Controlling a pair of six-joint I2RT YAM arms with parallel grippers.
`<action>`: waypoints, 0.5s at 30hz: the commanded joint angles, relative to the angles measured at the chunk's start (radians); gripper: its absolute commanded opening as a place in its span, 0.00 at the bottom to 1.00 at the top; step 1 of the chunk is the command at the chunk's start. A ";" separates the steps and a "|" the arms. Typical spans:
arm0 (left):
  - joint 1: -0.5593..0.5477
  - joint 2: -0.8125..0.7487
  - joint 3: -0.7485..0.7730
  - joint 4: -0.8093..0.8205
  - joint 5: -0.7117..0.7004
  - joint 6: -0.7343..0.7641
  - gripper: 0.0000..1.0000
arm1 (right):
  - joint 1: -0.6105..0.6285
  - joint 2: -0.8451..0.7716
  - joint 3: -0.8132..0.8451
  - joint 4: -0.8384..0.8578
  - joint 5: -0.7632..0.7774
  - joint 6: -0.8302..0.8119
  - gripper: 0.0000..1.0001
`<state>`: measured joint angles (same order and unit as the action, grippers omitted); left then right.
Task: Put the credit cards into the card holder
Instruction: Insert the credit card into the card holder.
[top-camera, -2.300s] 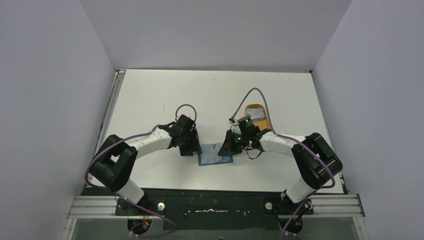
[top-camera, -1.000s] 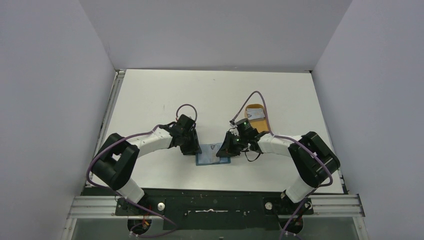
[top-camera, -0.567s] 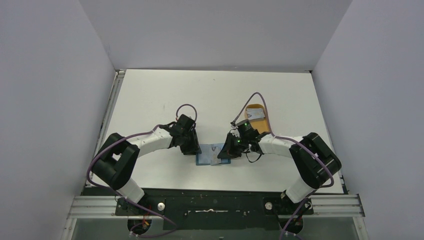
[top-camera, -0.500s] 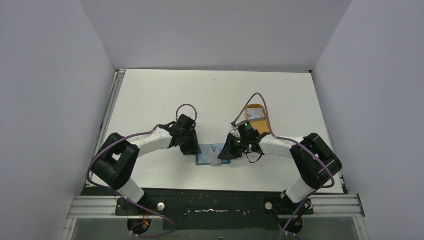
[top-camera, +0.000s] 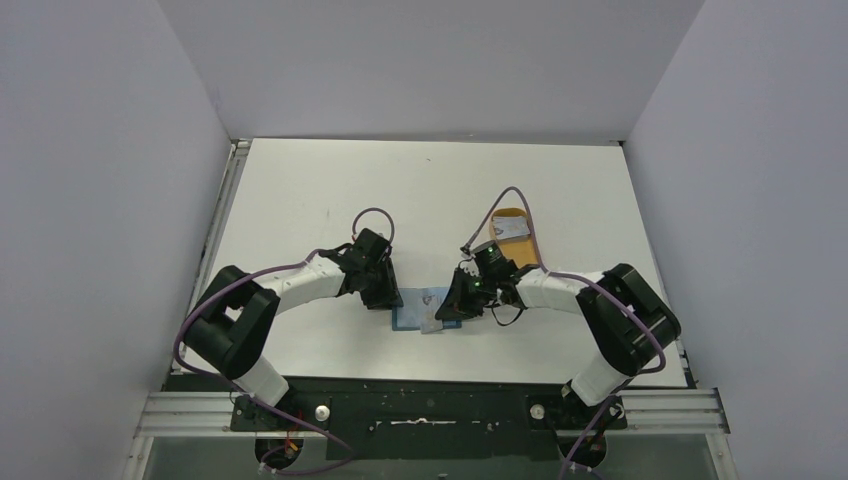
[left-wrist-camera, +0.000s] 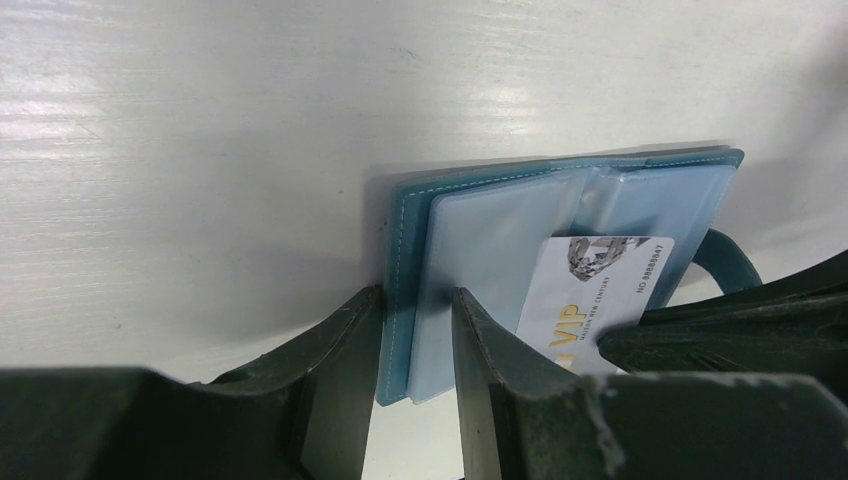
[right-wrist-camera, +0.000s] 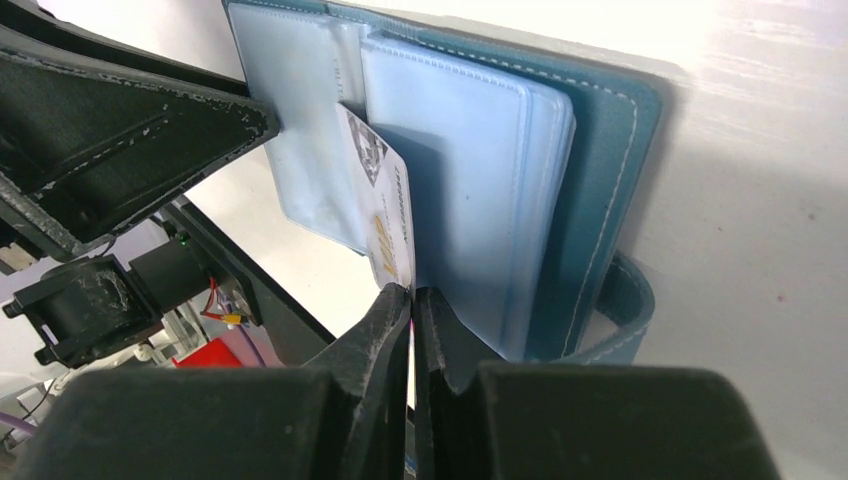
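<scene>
card holder (top-camera: 424, 311): lies opened flat on the desk (top-camera: 330, 190) between the two arms. The clear sleeves face up and the snap tab loops out on the side toward the right arm.
left fingers (left-wrist-camera: 415, 297): partly open, set astride the holder's left edge. One tip is outside the teal cover and the other is on a clear sleeve. They look placed to steady it, but you cannot tell whether they press or pinch.
right fingers (right-wrist-camera: 412, 292): closed tight on the right long edge, toward the near end, of one credit card (left-wrist-camera: 590, 290), the whitish one marked VIP.
card attitude: tilted up on one long edge over the sleeves nearer the right arm. Its free end is at the fold in the middle of the holder.
key relation: the card's long axis runs front to back, about along the fold, with a long side facing the left fingers. You cannot tell whether that side is already inside a sleeve.
nearer arm: the right arm carries the card, and the left arm is opposite as a backstop.
next move (judgement): lay the card lower and push it sideways toward the left fingers. Watch for the sleeve stack buckling or the holder sliding left.
other cards: one whitish card (top-camera: 512, 230) lies in the orange tray (top-camera: 508, 213), well behind the right arm.
</scene>
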<state>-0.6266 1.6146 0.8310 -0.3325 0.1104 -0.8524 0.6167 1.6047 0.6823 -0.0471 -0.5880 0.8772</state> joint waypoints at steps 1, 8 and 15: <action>-0.001 0.063 -0.040 -0.016 -0.040 0.024 0.30 | 0.018 0.043 0.039 0.012 0.022 -0.006 0.00; -0.001 0.059 -0.041 -0.014 -0.035 0.023 0.30 | 0.025 0.076 0.065 0.031 0.028 0.016 0.00; -0.001 0.049 -0.041 -0.019 -0.033 0.025 0.30 | 0.025 0.076 0.069 0.037 0.094 0.037 0.00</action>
<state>-0.6262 1.6161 0.8307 -0.3241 0.1123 -0.8524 0.6342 1.6672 0.7296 -0.0273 -0.5911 0.9062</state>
